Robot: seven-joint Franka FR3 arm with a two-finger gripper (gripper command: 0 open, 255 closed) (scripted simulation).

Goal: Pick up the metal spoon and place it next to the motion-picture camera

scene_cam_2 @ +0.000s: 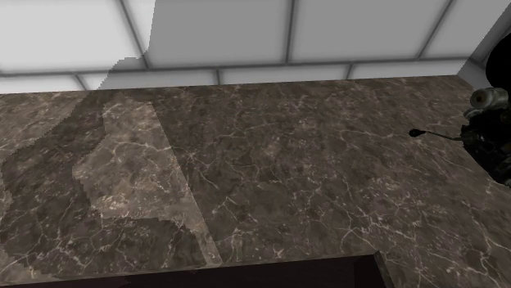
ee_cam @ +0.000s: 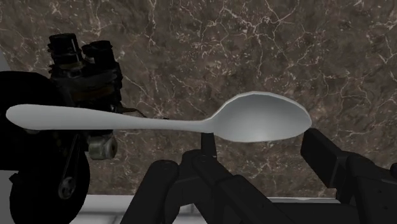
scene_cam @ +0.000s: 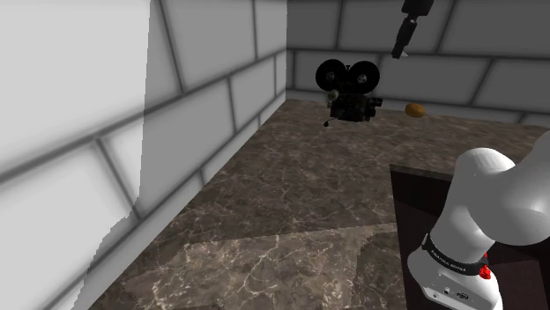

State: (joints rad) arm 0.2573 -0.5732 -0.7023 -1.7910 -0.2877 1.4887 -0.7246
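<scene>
A pale grey spoon (ee_cam: 153,119) lies crosswise in my gripper (ee_cam: 262,139), held up in the air, its bowl between the two black fingers (ee_cam: 327,159). Its handle points out over the black motion-picture camera (ee_cam: 83,76), which stands on the marble top below. In the shoulder view my gripper (scene_cam: 405,40) hangs high above the counter, above and to the right of the camera (scene_cam: 349,91) that stands near the back corner. The camera (scene_cam_2: 490,135) also sits at the second exterior view's right edge.
The dark marble counter (scene_cam: 300,194) is bounded by grey tiled walls (scene_cam: 203,97) at the shoulder view's left and back. A small brown object (scene_cam: 415,110) lies to the right of the camera near the back wall. My stand (scene_cam: 414,211) is at lower right.
</scene>
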